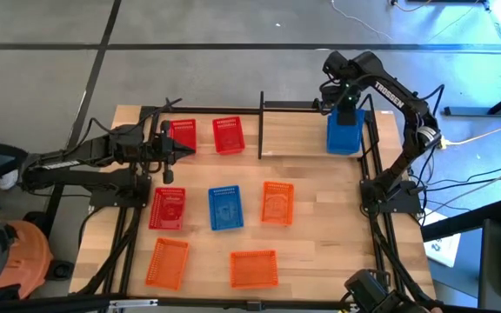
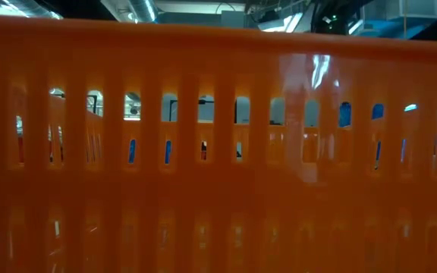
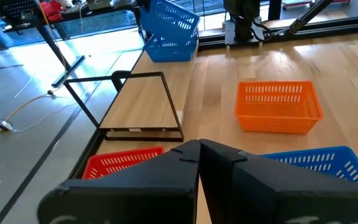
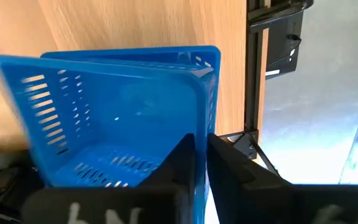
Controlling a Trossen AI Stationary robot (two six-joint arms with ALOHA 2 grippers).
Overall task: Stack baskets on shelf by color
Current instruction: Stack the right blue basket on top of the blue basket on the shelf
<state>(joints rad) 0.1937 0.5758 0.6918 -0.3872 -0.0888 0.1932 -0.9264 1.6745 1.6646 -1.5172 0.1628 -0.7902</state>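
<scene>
Orange basket point(image 2: 218, 152) mesh fills the low view. Upper right of the high view, the right gripper point(image 1: 347, 109) fingers pinch a tilted blue basket's point(image 1: 344, 130) wall on the shelf point(image 1: 294, 130). Left gripper point(image 1: 181, 151) fingers shut, empty, mid-left.

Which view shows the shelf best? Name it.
The high view: the whole shelf from above. The left wrist view shows it from one end, the right wrist view only a board strip; the low view nothing.

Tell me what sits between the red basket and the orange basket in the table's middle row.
A single blue basket lies between the red basket and the orange basket, apart from both. The high view shows it.
</scene>
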